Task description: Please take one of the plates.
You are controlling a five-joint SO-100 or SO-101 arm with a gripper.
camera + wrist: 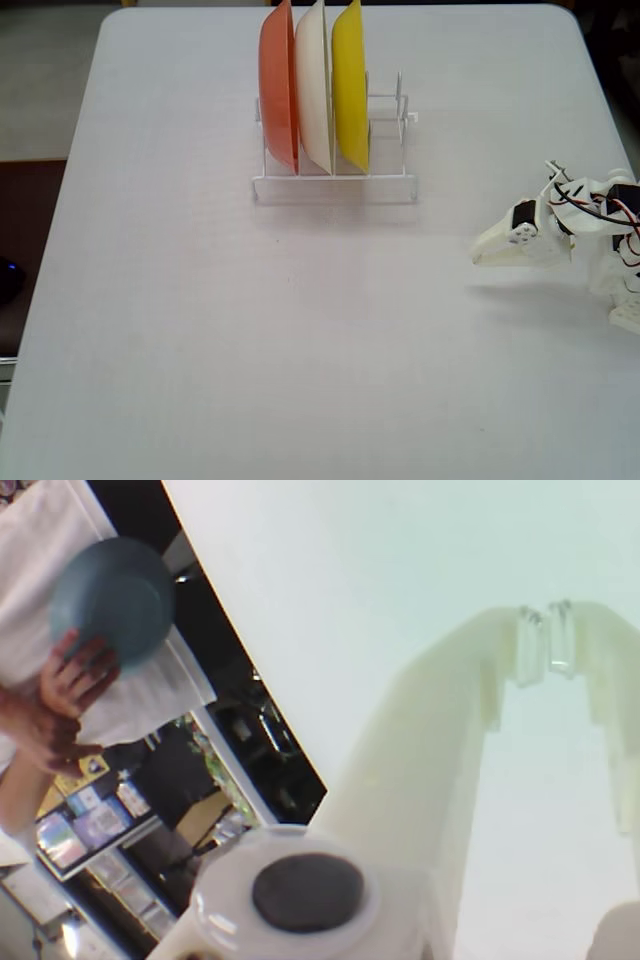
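In your wrist view the end effector (545,640) has its tips together with nothing between them, while the light blue plate (112,598) sits far off in a person's hand (70,685) — beyond the counter (340,590) edge. In your fixed view, the rack (335,180) holds orange-red, white and yellow plates upright; the arm (560,235) rests at right.

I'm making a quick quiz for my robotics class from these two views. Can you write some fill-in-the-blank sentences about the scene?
1. The rack holds ____ upright plates.
2. The middle plate is ____.
3. In the wrist view, the light blue plate is held by a ____.
4. The robot's hand holds ____.

Missing words: three; white; person; nothing
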